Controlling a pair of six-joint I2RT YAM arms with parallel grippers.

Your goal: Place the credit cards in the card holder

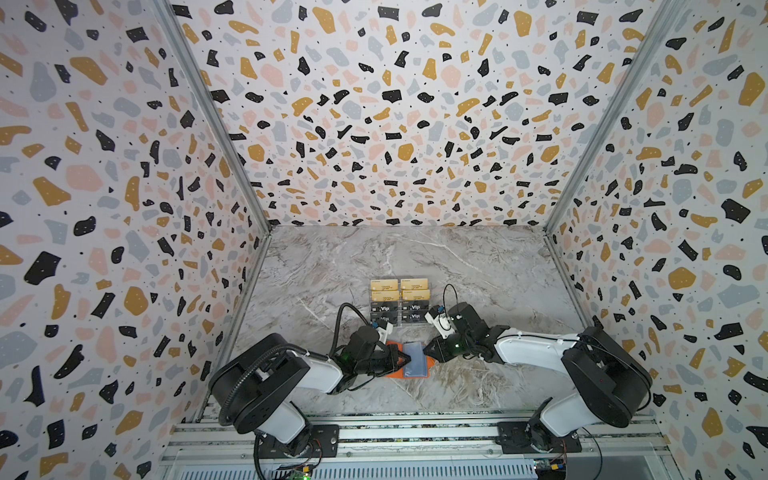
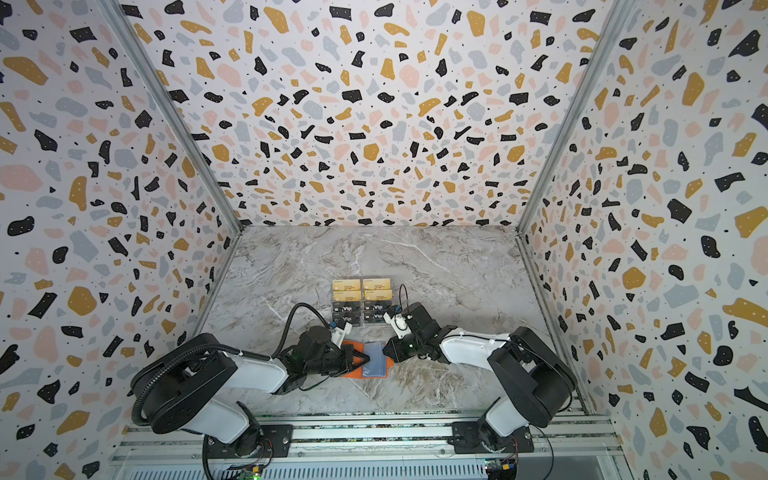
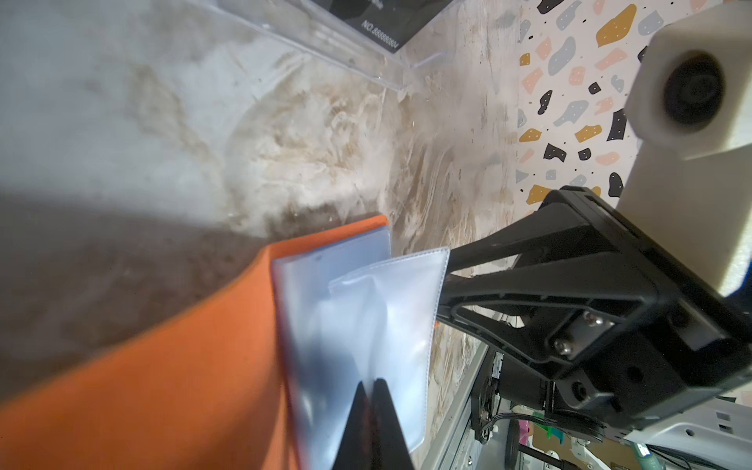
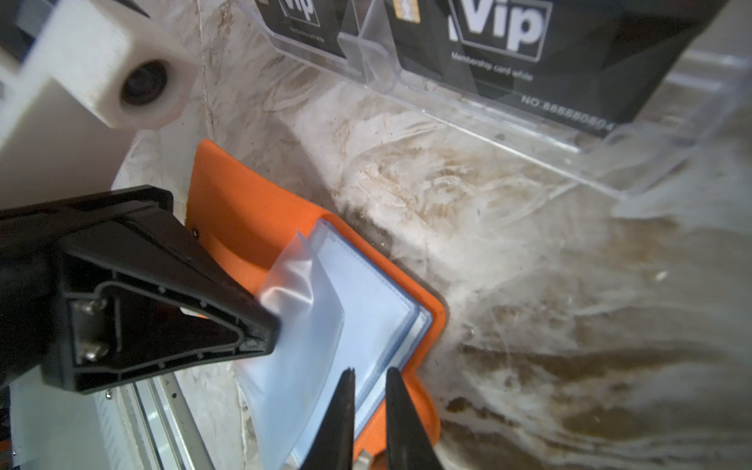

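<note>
Holder (image 1: 411,362) lies open on tabletop (image 1: 457,270). Left hand (image 1: 405,358) pinches one sleeve (image 3: 386,317) up; right hand (image 1: 426,353) is part open at holder edge. Cards (image 1: 399,291) untouched in stand (image 4: 529,134). Next, I'd guess: free left hand, fetch a card.

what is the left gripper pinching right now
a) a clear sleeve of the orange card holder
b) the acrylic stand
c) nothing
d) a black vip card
a: in the left wrist view the left gripper has its tips closed on one clear sleeve of the card holder.

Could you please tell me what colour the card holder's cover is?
Orange card holder, clearest in right wrist view.
</note>
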